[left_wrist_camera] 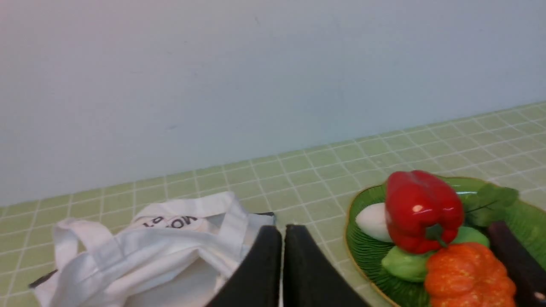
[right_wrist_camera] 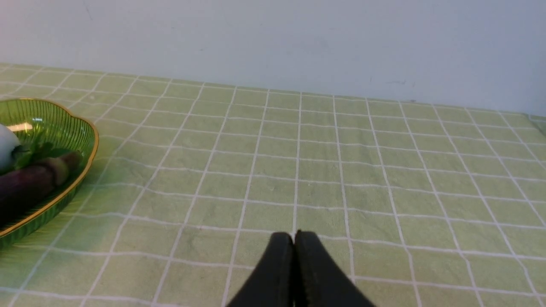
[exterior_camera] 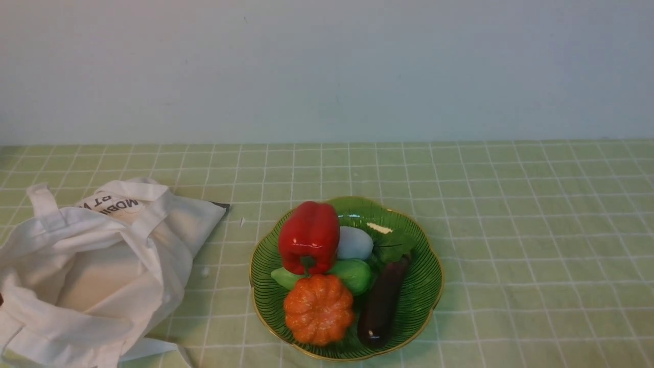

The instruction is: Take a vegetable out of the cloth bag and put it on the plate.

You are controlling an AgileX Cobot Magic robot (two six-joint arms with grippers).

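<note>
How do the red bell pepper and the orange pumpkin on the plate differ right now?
The red bell pepper is smooth, glossy and blocky; the orange pumpkin is ribbed, speckled and squat. The pepper is propped up on other produce, toward the far side; the pumpkin sits low at the near rim. Both lie on the green plate, with neither gripper touching them.

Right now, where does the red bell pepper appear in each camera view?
Front: red bell pepper at centre, on the green plate.
Left wrist: right side, above the orange pumpkin.
Right wrist: not in it.
Shared landmark: the plate's gold rim.
</note>
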